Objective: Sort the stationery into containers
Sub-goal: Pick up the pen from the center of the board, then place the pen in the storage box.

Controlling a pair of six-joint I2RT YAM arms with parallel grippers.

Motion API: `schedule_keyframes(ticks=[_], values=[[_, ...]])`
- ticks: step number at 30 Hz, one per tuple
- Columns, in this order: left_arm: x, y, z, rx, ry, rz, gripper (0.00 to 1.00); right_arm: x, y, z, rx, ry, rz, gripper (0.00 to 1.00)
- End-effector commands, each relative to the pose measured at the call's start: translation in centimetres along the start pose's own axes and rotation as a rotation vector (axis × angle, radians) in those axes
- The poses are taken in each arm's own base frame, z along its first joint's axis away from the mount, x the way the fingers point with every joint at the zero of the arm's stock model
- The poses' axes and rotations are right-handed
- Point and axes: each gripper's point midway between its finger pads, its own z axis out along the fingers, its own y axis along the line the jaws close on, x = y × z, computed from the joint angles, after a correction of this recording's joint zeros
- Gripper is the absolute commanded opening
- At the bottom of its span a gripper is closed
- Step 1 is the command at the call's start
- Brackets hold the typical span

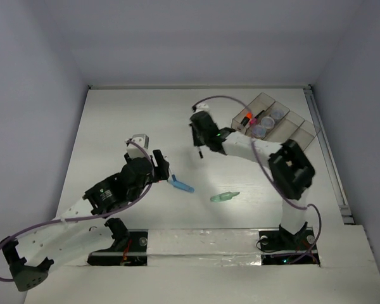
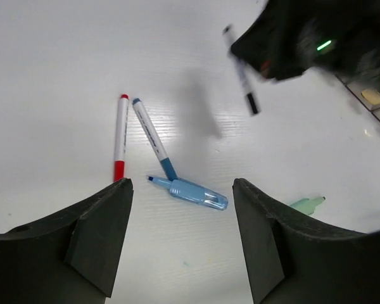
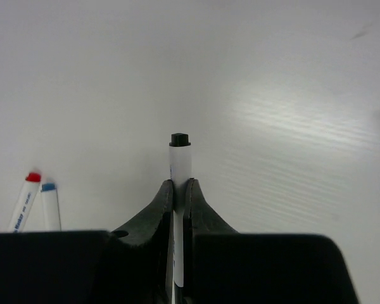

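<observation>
- Left arm reaches forward over the middle of the table (image 1: 126, 120) and bends down; we see the left gripper (image 1: 163, 170) well above the surface, jaws apart, nothing between them.
- Right arm folds back to the left from its base. The right gripper (image 3: 179, 190) is clamped on a white black-capped pen (image 3: 180, 161), which sticks out past the fingertips, off the table.
- Light-blue marker (image 2: 193, 193) lies flat just ahead of the left gripper's fingers (image 2: 101, 234); the green tube (image 1: 225, 197) lies near it to the right, apart from it.
- The wrist views show a red-capped pen (image 2: 120, 142) and a blue-capped pen (image 2: 151, 136) lying side by side on the table, the blue one's end touching the marker. In the top view the left arm partly covers them.
- The top view shows the tray (image 1: 304, 126) at the far right, four bins side by side.
- In the tray we see an orange highlighter (image 1: 246, 117) and a pink highlighter (image 1: 256, 119) at its left end, and three round pots (image 1: 277, 114). We cannot tell exact bins; the right arm hides the near edge.
</observation>
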Motion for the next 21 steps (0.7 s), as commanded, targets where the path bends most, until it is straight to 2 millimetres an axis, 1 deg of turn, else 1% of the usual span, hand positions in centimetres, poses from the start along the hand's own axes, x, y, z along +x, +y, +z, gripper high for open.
schedule_keyframes(ticks=[1, 2, 3, 4, 5, 6, 7, 8, 9, 10, 11, 12, 13, 14, 15, 17, 18, 19, 21], values=[[1.0, -2.1, 1.1, 0.063, 0.033, -0.043, 0.61, -10.9, -6.1, -6.0, 0.005, -0.298, 0.212, 0.00], [1.2, -2.3, 1.3, 0.070, 0.040, -0.041, 0.61, -11.3, -8.2, -8.0, 0.021, -0.325, 0.239, 0.00], [1.2, -2.7, 1.5, 0.082, 0.037, -0.047, 0.60, -11.6, -10.2, -8.8, 0.044, -0.340, 0.261, 0.00], [1.4, -2.6, 2.1, 0.064, 0.044, -0.043, 0.60, -11.6, -12.0, -9.6, 0.060, -0.349, 0.292, 0.00], [1.7, -2.6, 2.4, 0.059, 0.050, -0.038, 0.59, -10.4, -16.6, -9.7, 0.138, -0.339, 0.338, 0.00], [1.8, -2.7, 2.7, 0.059, 0.050, -0.037, 0.59, -11.0, -18.8, -11.7, 0.166, -0.383, 0.374, 0.00], [2.3, -2.4, 3.5, 0.037, 0.064, -0.034, 0.58, -10.8, -21.3, -12.5, 0.213, -0.402, 0.409, 0.00], [2.6, -2.4, 3.8, 0.039, 0.079, -0.031, 0.58, -10.2, -25.7, -13.5, 0.297, -0.422, 0.465, 0.00], [2.8, -3.0, 4.0, 0.069, 0.096, -0.040, 0.58, -9.0, -27.7, -14.5, 0.334, -0.431, 0.495, 0.00], [3.4, -2.8, 4.5, 0.060, 0.114, -0.033, 0.58, -8.3, -29.5, -15.0, 0.360, -0.437, 0.537, 0.00], [3.6, -2.4, 4.9, 0.051, 0.118, -0.035, 0.58, -8.1, -31.3, -15.5, 0.387, -0.467, 0.567, 0.00], [3.5, -2.3, 5.1, 0.046, 0.116, -0.039, 0.58, -7.1, -34.7, -16.3, 0.450, -0.476, 0.615, 0.00], [3.9, -1.8, 5.5, 0.028, 0.126, -0.034, 0.58, -6.2, -35.8, -16.2, 0.465, -0.467, 0.659, 0.00], [3.9, -1.0, 5.9, 0.004, 0.126, -0.041, 0.58, -5.7, -36.8, -16.2, 0.483, -0.473, 0.689, 0.00], [3.9, -0.8, 6.2, 0.002, 0.127, -0.043, 0.58, -5.1, -38.3, -16.4, 0.501, -0.495, 0.739, 0.00], [3.8, 0.3, 6.7, -0.025, 0.128, -0.053, 0.58, -4.4, -38.7, -15.1, 0.485, -0.476, 0.770, 0.00], [3.8, 0.4, 6.8, -0.030, 0.123, -0.044, 0.58, -4.1, -39.5, -14.9, 0.502, -0.473, 0.785, 0.00], [4.0, 1.2, 7.1, -0.061, 0.123, -0.040, 0.57, -3.6, -40.2, -13.9, 0.515, -0.450, 0.806, 0.00], [4.5, 2.4, 7.3, -0.119, 0.126, -0.022, 0.56, -3.1, -40.5, -13.0, 0.521, -0.432, 0.820, 0.00]])
